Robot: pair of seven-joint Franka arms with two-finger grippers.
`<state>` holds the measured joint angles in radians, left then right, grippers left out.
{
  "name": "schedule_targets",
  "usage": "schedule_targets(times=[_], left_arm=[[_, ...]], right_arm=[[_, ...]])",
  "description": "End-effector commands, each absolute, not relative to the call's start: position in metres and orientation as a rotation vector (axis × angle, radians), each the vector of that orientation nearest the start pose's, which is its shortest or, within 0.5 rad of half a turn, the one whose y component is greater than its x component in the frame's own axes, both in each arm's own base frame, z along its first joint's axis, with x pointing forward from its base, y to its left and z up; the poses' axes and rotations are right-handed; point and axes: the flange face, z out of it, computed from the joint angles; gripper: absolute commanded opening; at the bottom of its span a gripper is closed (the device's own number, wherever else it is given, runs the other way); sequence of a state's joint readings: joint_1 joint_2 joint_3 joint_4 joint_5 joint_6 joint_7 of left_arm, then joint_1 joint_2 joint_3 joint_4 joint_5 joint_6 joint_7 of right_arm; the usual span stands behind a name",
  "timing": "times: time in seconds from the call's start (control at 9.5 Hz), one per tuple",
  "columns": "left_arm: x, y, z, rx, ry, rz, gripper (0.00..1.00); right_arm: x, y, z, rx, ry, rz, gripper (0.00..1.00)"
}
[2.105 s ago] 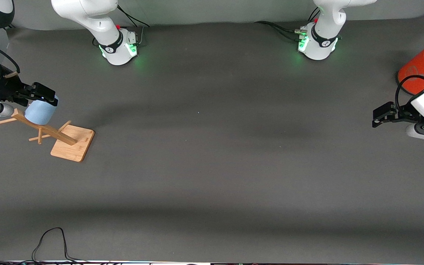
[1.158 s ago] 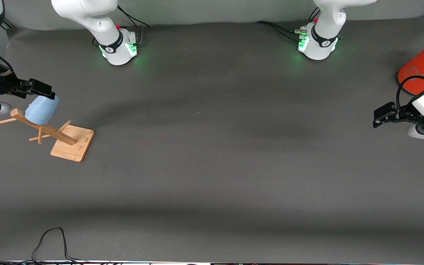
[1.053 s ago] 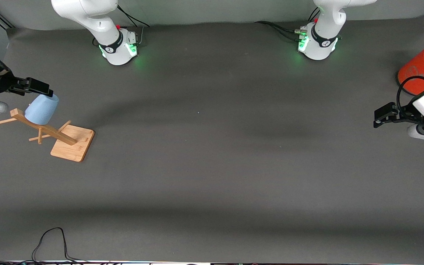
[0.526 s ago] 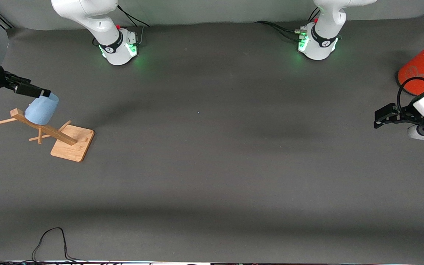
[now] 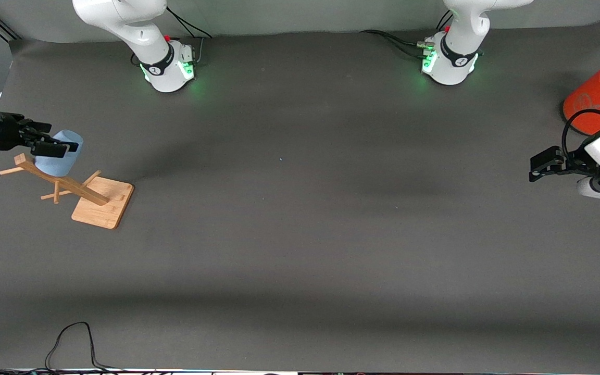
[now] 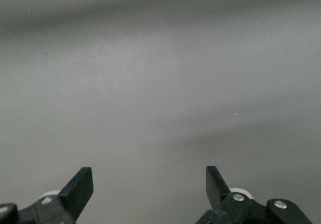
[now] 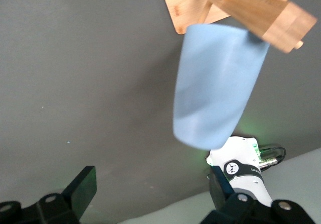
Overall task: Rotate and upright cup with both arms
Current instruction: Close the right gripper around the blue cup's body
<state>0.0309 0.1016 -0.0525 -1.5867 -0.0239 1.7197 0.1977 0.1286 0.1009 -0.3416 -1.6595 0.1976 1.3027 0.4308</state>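
Cup (image 5: 62, 154) is hanging tilted on the wooden rack (image 5: 78, 192), just in front of the open, empty right gripper (image 5: 55, 146); the left gripper (image 5: 538, 167) is waiting open, well apart.

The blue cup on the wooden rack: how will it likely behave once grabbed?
The cup looks like thin, handleless plastic, so probably light and slightly squeezable. Its smooth tapered wall may slip between the open right pincer fingers. Hung mouth-down on the rack, it may snag unless lifted off along the peg.

Dark grey table (image 5: 300, 234), perhaps cloth-covered.
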Motion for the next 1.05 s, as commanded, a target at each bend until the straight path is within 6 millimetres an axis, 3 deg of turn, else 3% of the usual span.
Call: schedule_targets(times=[0.0,0.53,0.74,0.95], left_arm=[[0.597,-0.014,0.577,-3.144,0.339,-0.064,1.00],[0.598,-0.011,0.574,-3.146,0.318,-0.052,1.00],[0.594,0.023,0.581,-3.168,-0.105,-0.047,1.00],[0.595,0.018,0.575,-3.169,-0.108,-0.034,1.00]], right_arm=[[0.528,-0.096,0.506,-2.756,0.938,0.767,1.00],[0.513,-0.119,0.461,-2.712,0.950,0.844,1.00],[0.517,-0.118,0.448,-2.711,0.959,0.847,1.00],[0.521,-0.117,0.441,-2.711,0.964,0.836,1.00]])
